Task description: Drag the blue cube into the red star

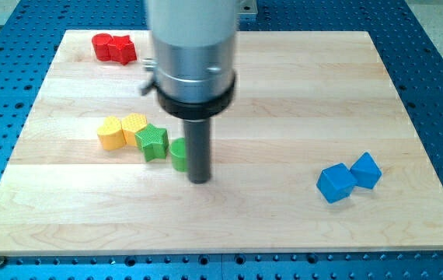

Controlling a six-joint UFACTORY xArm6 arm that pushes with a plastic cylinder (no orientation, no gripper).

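Two blue blocks lie touching at the view's right: a blue triangular block and, just left and below it, the blue cube. Two red blocks touch at the view's top left; the right one looks like the red star (122, 50), the left is a rounder red block (102, 46). My tip (199, 180) rests on the board near the centre, right beside a green block (178, 154) that the rod partly hides. The tip is far left of the blue blocks.
A green star (151, 141) sits left of the rod, touching a yellow block (134, 127); another yellow block (111, 134) lies further left. The wooden board (284, 93) is edged by a blue perforated table (439, 62).
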